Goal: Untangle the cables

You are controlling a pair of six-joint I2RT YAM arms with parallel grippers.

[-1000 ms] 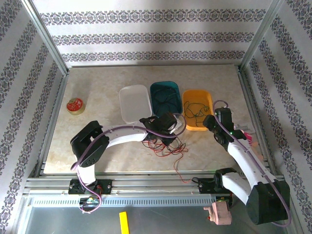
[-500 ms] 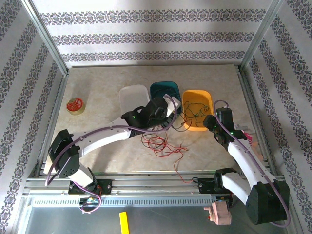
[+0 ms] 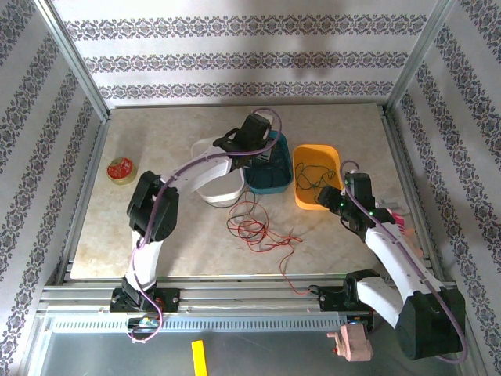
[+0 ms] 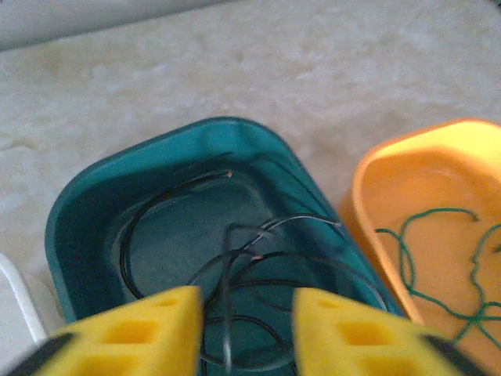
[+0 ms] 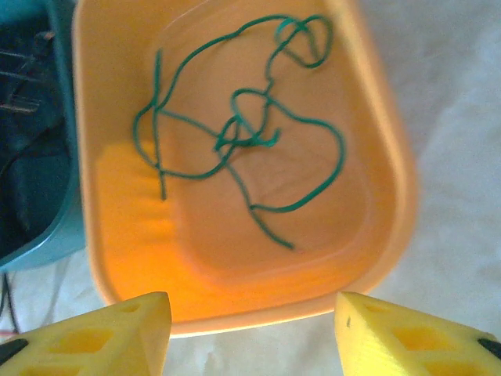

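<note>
Worktop (image 3: 156, 157): red cable (image 3: 262, 235) lies loose just on the near side of the trays, sprawled roughly near-far. L claw (image 4: 244, 317) is spread over teal tray (image 4: 78, 211), with a black cable (image 4: 226, 298) strand in its gap. So I reckon red sits straight back toward the bases. R claw (image 5: 250, 329) is spread above green cable (image 5: 235, 133) in orange tray (image 5: 376, 117).

Orange tray (image 4: 438, 145) clipped by right edge, left fingers (image 4: 149, 321) cut off below — black cable (image 4: 226, 298) too, between them
</note>
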